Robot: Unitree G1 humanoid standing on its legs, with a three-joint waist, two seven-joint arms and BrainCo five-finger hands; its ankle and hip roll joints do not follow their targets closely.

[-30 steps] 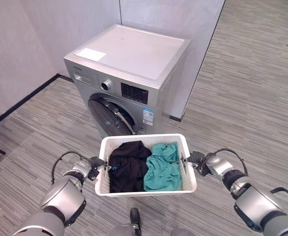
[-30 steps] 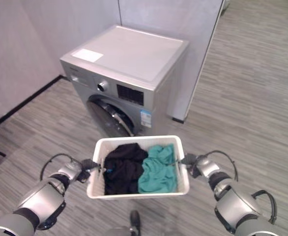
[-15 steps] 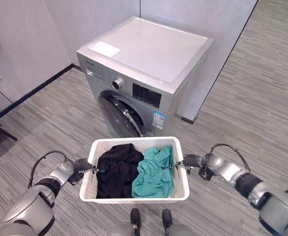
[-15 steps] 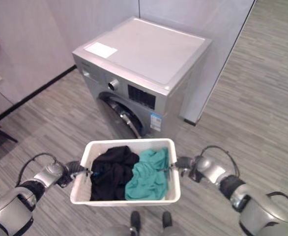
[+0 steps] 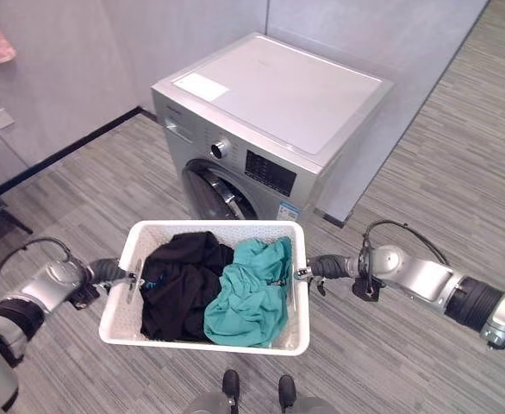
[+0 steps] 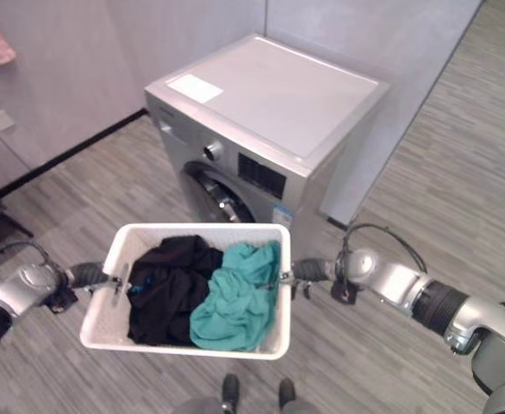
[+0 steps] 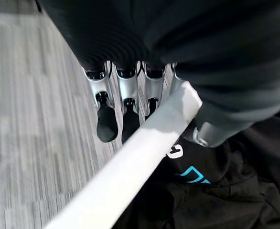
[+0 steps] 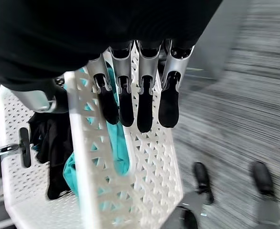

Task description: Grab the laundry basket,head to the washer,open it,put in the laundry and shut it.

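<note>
- The washer [image 5: 270,129] stands straight ahead of you, beyond the basket's far rim, against the wall. Its round door [image 5: 218,190] faces you, low down and ajar.
- The basket [image 5: 209,336] hangs between your two arms above the floor [image 5: 408,345], just short of the washer's front. Its long axis runs across you, from one hand to the other.
- Inside it, a black garment [image 5: 179,280] fills the side nearer your left hand and a teal garment [image 5: 248,293] the side nearer your right.
- Your left hand [image 5: 106,272] grips the basket's left rim. In the left wrist view the fingers [image 7: 125,102] drop outside the rim and the thumb sits inside.
- Your right hand [image 5: 326,266] pinches the right rim the same way, fingers [image 8: 142,105] down the outer wall.
- The door lies slightly right of the basket's middle, so I judge your right hand the nearer one to it. Neither hand is free until you set the basket on the floor.
</note>
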